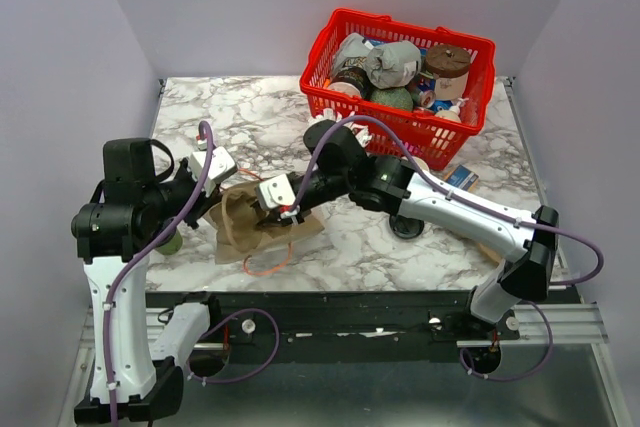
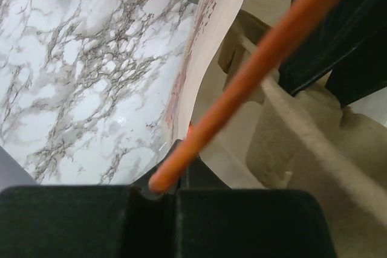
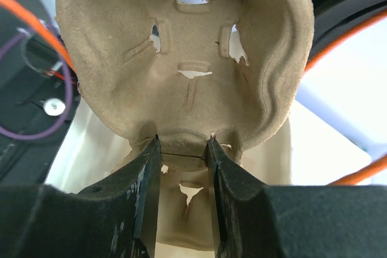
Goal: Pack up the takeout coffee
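Observation:
A brown paper bag (image 1: 232, 237) with orange cord handles (image 1: 266, 267) lies on the marble table. My left gripper (image 1: 236, 190) is at its left edge and, in the left wrist view, is shut (image 2: 181, 176) on the paper rim. My right gripper (image 1: 266, 219) is at the bag's mouth and is shut (image 3: 183, 146) on a ridge of a beige pulp cup carrier (image 3: 187, 58), holding it over the bag's pale inside. A dark round thing (image 1: 405, 225) under my right arm may be the takeout coffee's black lid. I cannot tell for sure.
A red basket (image 1: 440, 135) full of cups and packets stands at the back right. A small blue packet (image 1: 461, 178) lies in front of it. An olive-green round thing (image 1: 170, 242) sits by my left arm near the table's left edge.

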